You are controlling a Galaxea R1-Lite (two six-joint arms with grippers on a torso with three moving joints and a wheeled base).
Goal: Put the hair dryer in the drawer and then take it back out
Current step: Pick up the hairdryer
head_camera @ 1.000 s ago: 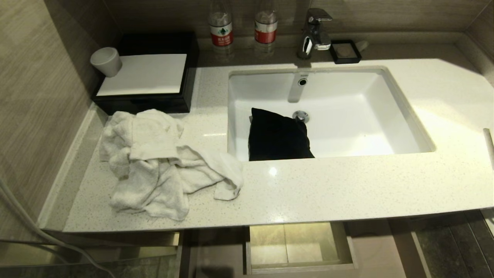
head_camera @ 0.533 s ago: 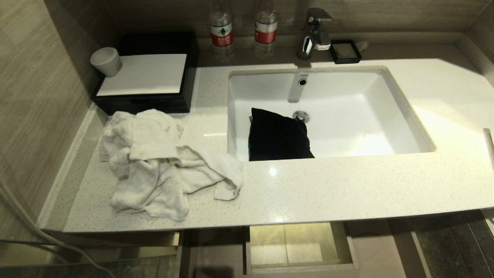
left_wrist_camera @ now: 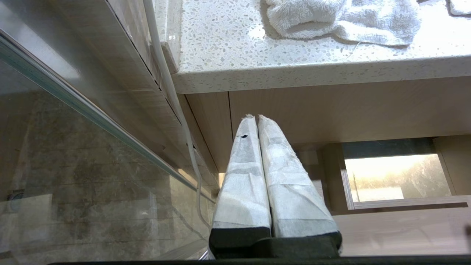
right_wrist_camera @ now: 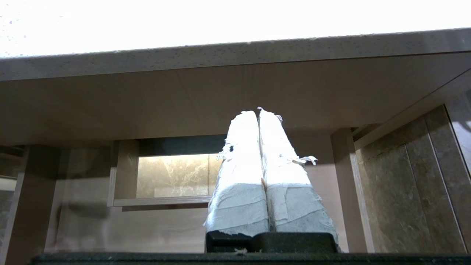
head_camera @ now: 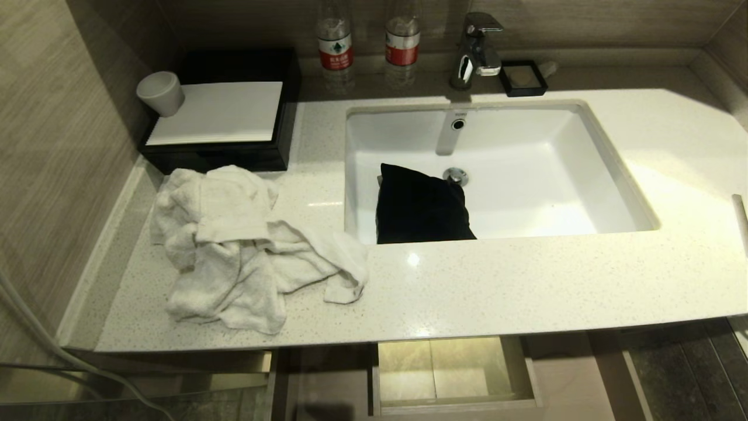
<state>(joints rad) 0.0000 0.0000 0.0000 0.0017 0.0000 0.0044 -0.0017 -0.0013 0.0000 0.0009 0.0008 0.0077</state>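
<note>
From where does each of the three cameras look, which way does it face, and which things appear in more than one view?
Head view: high, facing down at the countertop and sink; no robot part shows.
Left wrist view: above counter height, facing forward and down past the shut left tool at the counter edge and white towel.
Right wrist view: just above counter height, facing forward and down from behind the shut right tool.
Shared: all three show the drawer cut-out; head and left wrist share the towel.
</note>
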